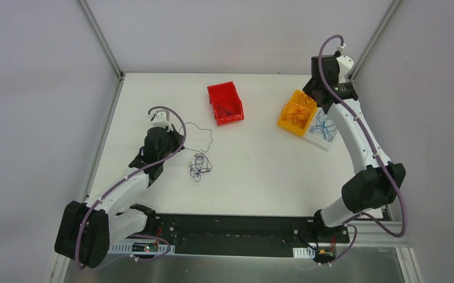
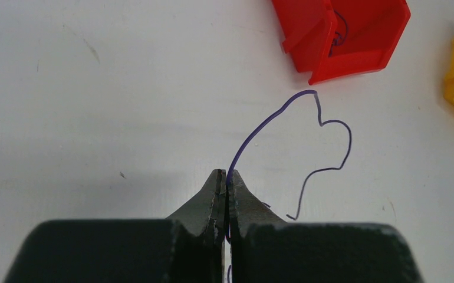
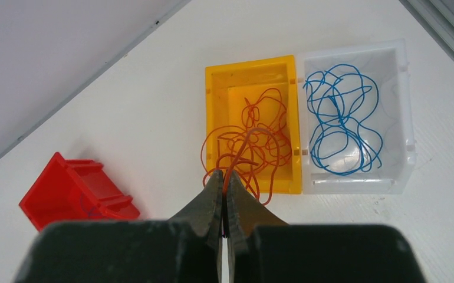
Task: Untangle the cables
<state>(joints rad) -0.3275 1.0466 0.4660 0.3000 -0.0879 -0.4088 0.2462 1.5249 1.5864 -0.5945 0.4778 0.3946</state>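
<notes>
My left gripper [image 2: 226, 174] is shut on one dark purple cable [image 2: 272, 118], which curls away over the white table toward the red bin [image 2: 354, 35]. In the top view a small knot of dark cables [image 1: 199, 167] lies just right of the left gripper [image 1: 176, 131]. My right gripper [image 3: 224, 174] is shut on a red-orange cable rising from the red-orange cables [image 3: 254, 141] piled in the yellow bin [image 3: 248, 68], with a few loops hanging over its near wall. Blue cables [image 3: 336, 118] lie coiled in the clear bin [image 3: 402, 112].
The red bin [image 1: 217, 89] stands at the back centre with a few dark strands inside. The yellow bin [image 1: 285, 125] and the clear bin [image 1: 325, 143] sit side by side at the back right, under the right arm. Metal frame posts rise at both back corners.
</notes>
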